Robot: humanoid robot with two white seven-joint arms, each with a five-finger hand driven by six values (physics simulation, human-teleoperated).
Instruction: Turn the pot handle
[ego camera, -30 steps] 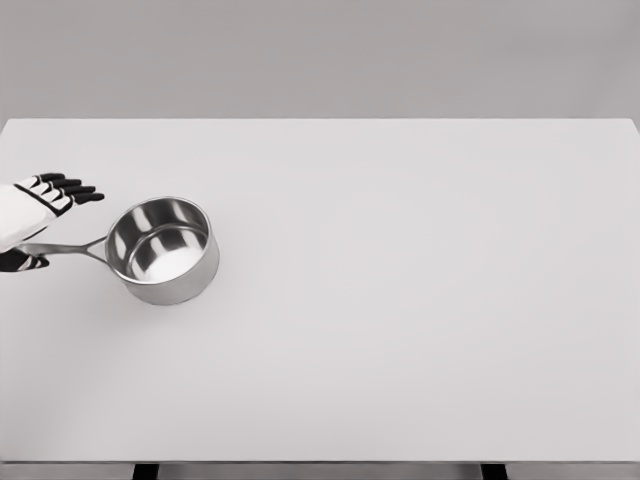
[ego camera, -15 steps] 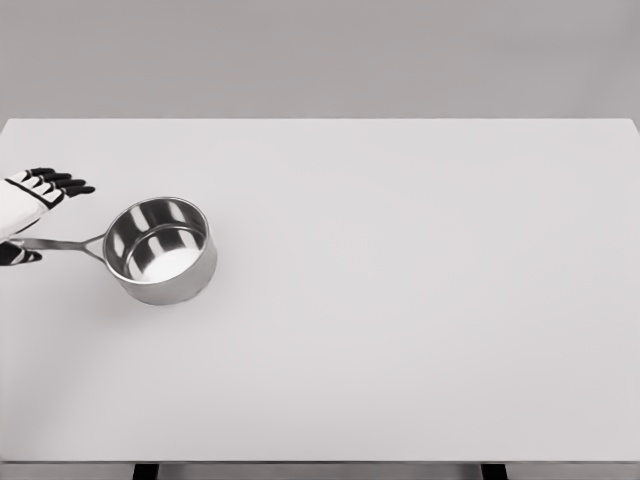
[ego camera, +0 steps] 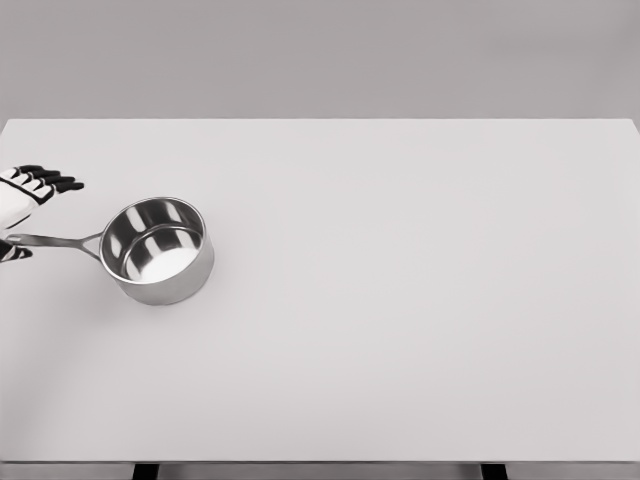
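A shiny steel pot (ego camera: 158,252) stands upright on the white table (ego camera: 400,300) at the left. Its thin handle (ego camera: 55,242) points left, nearly to the picture's edge. My left hand (ego camera: 20,200) shows only partly at the left edge. Its black-tipped fingers (ego camera: 48,181) are spread above the handle's end and the thumb (ego camera: 12,253) sits just below it. The handle's tip lies bare between them, and the hand holds nothing. The right arm is out of view.
The table's far edge (ego camera: 320,120) runs across the top and its near edge (ego camera: 320,462) across the bottom. Behind it is a plain grey wall.
My left hand has drawn back to the left, uncovering the handle's end. The pot has slid slightly left with its handle swinging a little.
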